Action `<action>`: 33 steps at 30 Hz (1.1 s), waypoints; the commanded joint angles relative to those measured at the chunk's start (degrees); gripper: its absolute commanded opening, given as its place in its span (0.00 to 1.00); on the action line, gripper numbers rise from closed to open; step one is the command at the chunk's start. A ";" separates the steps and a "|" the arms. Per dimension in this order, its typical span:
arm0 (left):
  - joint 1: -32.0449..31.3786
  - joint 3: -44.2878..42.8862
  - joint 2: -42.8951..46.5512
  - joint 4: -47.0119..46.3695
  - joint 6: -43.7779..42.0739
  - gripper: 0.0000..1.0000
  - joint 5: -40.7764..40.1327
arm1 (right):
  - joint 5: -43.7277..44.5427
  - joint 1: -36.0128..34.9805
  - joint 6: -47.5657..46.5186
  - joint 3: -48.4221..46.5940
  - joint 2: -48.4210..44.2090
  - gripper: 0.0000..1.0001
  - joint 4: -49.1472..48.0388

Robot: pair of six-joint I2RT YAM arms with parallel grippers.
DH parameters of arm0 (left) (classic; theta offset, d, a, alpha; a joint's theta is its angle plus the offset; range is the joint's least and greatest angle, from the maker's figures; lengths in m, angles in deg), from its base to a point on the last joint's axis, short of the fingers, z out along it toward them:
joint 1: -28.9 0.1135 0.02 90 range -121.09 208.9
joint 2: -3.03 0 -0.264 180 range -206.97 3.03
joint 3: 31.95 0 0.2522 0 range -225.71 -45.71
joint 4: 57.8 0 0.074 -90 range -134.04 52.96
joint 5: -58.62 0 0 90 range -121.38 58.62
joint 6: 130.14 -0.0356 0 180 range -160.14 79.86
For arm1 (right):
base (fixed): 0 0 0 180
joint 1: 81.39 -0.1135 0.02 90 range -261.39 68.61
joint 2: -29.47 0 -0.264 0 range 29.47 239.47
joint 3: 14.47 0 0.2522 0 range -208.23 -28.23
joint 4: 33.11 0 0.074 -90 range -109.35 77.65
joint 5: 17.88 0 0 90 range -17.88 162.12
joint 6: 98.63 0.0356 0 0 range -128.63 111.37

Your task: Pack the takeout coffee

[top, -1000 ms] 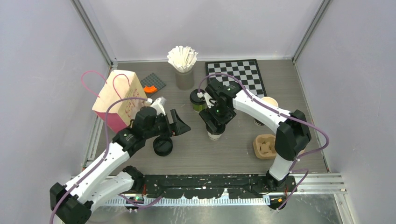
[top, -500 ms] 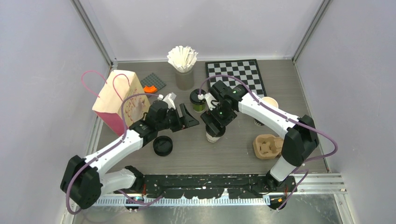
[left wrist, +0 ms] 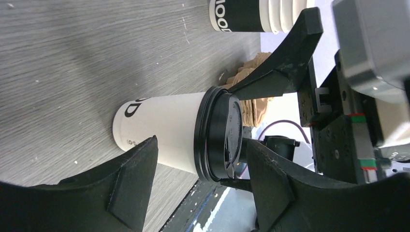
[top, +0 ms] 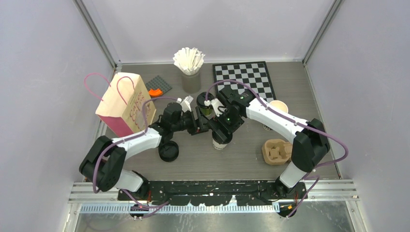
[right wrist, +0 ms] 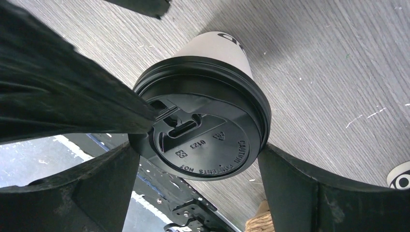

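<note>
Takeout coffee cup [top: 220, 141]: white wall with black print, black lid [right wrist: 203, 128] fitted. It stands upright near the centre of the worktop [top: 212, 166], between a loose black lid [top: 168, 151] on the left and the brown pulp cup carrier [top: 275, 151] on the right.

Right tool [top: 222, 131]: positioned directly above the cup with its jaws spread wide. Both wrist views show one finger against each side of the lid rim, so the tool grips the takeout coffee cup at the lid.

Left tool [left wrist: 200, 162]: jaws apart, holding nothing. It sits just beside the right tool, on the cup's left side. One finger is low beside the cup wall and the other is level with the top of the lid. Contact with the lid cannot be confirmed.

Changes against one second ago:
- The left arm has extended to the right, bringing its tool from near the loose black lid up to the cup.
- The right tool and the cup remain in nearly the same place.
- The olive-green lidded cup [top: 205, 101] just behind the two tools was in plain view and is now partly covered by them.
- The cream paper bag [top: 124, 104] with pink handles stands unchanged at the left edge.
</note>
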 commanded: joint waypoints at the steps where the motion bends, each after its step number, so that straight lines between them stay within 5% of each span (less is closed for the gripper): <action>1: -0.19 1.20 -3.54 -12.78 2.99 0.69 6.17 | -0.16 0.07 -0.69 0.32 -3.42 0.94 -2.58; 7: -0.21 2.74 -6.06 -13.30 2.61 0.68 6.24 | 0.40 0.06 -0.45 1.42 -3.89 0.94 -4.08; 15: -0.26 3.11 -7.50 -8.67 -0.99 0.54 3.86 | 1.48 0.07 0.48 2.01 -3.98 0.94 -4.78; 33: -3.12 0.58 -8.49 -3.25 -6.23 0.53 1.19 | 4.91 0.11 3.79 9.29 -11.91 0.94 -8.96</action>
